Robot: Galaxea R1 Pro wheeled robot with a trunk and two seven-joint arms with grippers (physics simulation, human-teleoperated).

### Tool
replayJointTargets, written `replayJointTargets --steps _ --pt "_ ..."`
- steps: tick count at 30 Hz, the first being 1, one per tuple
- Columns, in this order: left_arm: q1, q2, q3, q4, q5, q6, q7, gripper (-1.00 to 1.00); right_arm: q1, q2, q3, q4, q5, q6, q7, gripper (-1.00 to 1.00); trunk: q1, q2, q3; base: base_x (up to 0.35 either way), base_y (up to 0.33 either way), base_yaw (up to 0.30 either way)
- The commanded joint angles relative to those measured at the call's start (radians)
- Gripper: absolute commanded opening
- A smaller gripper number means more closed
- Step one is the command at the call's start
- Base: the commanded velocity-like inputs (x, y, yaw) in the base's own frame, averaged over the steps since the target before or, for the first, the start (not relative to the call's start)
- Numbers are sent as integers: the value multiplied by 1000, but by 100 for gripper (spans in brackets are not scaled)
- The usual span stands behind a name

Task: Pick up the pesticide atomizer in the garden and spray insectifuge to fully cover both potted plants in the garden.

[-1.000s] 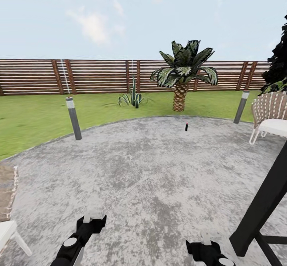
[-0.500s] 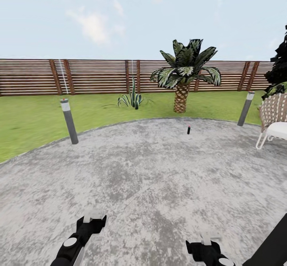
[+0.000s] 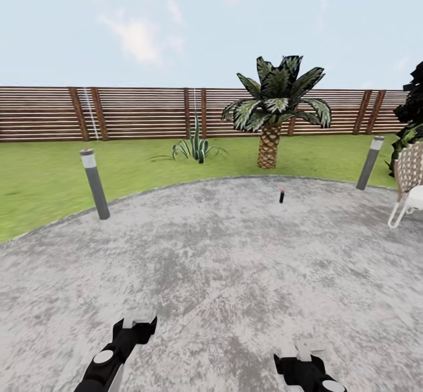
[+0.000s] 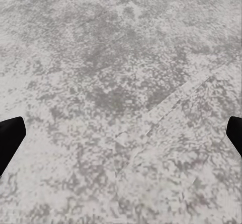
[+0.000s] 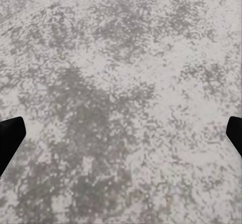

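Jaws spread wide and empty on both grippers, the robot should roll straight toward the small dark upright bottle [image 3: 282, 196] right of frame centre, keeping it centred.

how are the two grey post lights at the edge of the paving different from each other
The left post light leans left in the picture; the right post light leans right. The left one looks taller and nearer, the right one smaller and farther. Both are grey with a pale band near the top, at the lawn's edge.
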Motion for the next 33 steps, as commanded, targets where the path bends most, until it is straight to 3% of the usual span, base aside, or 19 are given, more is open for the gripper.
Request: replayJointTargets --steps 1,33 --pt "0 0 0 -2 0 6 0 100 0 0 0 -1 2 5 -1 100 0 0 -1 346 0 0" --pt "0 0 0 1 2 6 0 100 0 1 -3 -1 2 5 -1 100 0 0 -1 346 0 0"
